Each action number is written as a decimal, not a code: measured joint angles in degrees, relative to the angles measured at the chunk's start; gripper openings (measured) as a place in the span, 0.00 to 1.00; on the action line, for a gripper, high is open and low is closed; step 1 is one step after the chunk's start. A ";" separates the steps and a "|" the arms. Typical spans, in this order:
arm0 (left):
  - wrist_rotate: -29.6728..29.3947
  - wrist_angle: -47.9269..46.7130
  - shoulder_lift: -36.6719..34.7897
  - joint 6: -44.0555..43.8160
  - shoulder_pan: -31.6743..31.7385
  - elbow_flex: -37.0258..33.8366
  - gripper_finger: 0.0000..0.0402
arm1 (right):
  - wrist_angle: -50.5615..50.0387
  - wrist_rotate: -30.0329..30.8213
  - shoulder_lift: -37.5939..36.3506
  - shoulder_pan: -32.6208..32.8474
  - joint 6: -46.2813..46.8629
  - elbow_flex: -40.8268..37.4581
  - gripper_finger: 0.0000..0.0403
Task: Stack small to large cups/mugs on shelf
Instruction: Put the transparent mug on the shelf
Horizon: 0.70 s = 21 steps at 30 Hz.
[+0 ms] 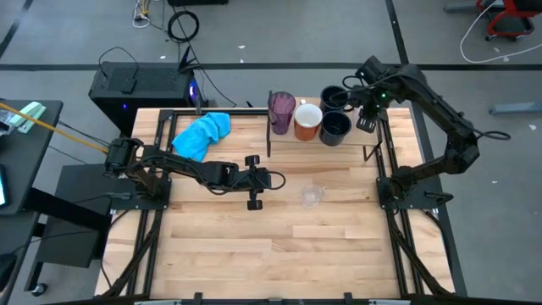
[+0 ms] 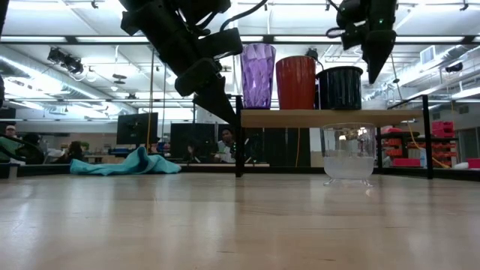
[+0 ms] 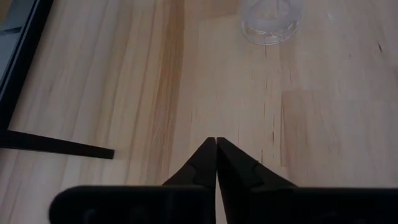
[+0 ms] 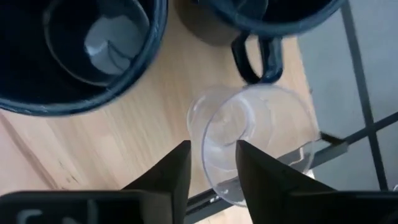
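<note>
Pale plank tabletop (image 1: 279, 246) filled the middle of the high view, with the raised shelf (image 1: 334, 146) at its upper right. On the shelf stood a purple tumbler (image 1: 281, 112), an orange mug (image 1: 307, 121) and two black mugs (image 1: 335, 127), lined up by size, seemingly. The right gripper (image 4: 211, 165) hung over the shelf's right end, its fingers slightly apart above a small clear cup (image 4: 255, 140) sitting beside a black mug's handle; it appeared to be letting go, so the cup would stay there. A second clear cup (image 1: 312, 196) waited on the tabletop at frame centre. The left gripper (image 3: 216, 144), fingers pressed together and empty, pointed toward it, likely the next pick. A blue cloth (image 1: 201, 134) lay at upper left.
</note>
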 joint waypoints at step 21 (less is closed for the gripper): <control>0.00 -1.84 -0.46 -0.04 0.00 0.00 0.03 | -0.71 -3.12 -1.98 24.92 17.87 12.00 0.41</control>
